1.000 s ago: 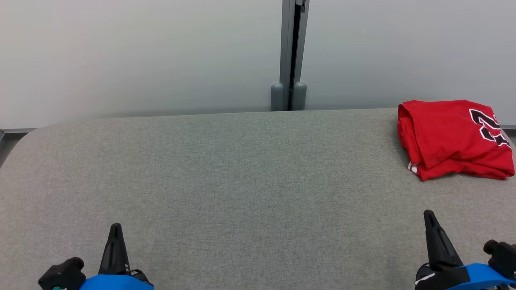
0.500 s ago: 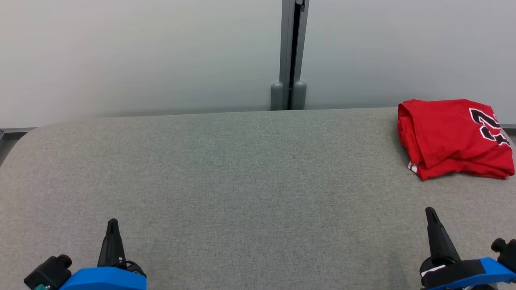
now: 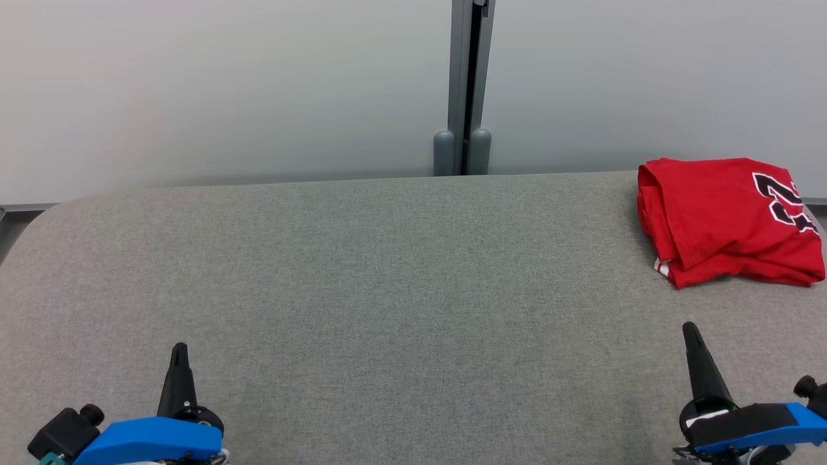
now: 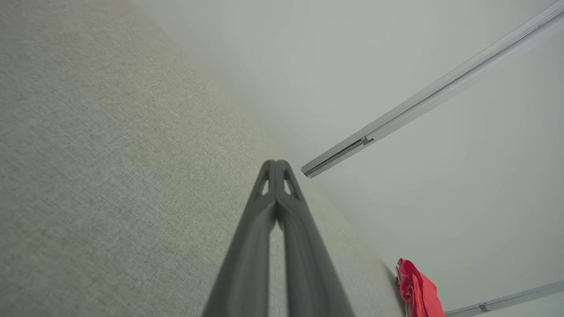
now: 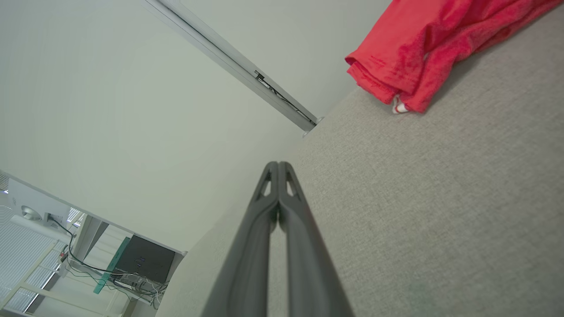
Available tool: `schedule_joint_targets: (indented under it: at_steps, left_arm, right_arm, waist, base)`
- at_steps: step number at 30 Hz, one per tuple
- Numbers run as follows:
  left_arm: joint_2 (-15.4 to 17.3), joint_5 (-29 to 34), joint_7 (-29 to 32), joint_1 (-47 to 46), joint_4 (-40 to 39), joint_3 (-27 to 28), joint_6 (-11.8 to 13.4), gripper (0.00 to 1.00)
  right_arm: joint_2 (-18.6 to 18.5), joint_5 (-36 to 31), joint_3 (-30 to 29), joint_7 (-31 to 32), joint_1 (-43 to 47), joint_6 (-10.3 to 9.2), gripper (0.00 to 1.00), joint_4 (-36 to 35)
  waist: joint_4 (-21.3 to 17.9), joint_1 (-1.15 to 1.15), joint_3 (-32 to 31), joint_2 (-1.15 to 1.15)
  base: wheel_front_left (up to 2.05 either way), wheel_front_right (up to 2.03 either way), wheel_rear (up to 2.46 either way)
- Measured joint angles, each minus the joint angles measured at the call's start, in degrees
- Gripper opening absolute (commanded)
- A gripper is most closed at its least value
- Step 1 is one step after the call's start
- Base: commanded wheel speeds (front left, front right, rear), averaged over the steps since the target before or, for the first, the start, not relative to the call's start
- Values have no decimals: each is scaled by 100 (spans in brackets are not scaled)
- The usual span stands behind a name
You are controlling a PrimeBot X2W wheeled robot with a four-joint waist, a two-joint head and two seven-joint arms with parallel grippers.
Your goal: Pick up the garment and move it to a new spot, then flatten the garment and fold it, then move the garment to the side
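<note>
Garment (image 3: 723, 223), red soft knit with black numerals, lies folded in a lumpy rectangle on the grey woven table (image 3: 387, 290), just ahead of the right gripper (image 3: 689, 329) and well right of the left gripper (image 3: 179, 350). Both pairs of tapered jaws are pressed together, empty.

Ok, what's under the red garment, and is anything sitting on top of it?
The red garment lies folded on the grey table; nothing rests on top, only its printed number faces up. Whatever lies beneath or between its folds is covered.
</note>
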Motion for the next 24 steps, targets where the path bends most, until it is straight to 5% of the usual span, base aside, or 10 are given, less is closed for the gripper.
schedule_joint_targets:
  at_steps: [24]
  left_arm:
    - [-2, -1615, 389, -217, -20, 122, -90, 0]
  right_arm:
    - [8, 1546, -69, 325, -196, -1, 0, 130]
  waist:
    - [-3, 0, 25, 0]
  base:
    - [0, 0, 0]
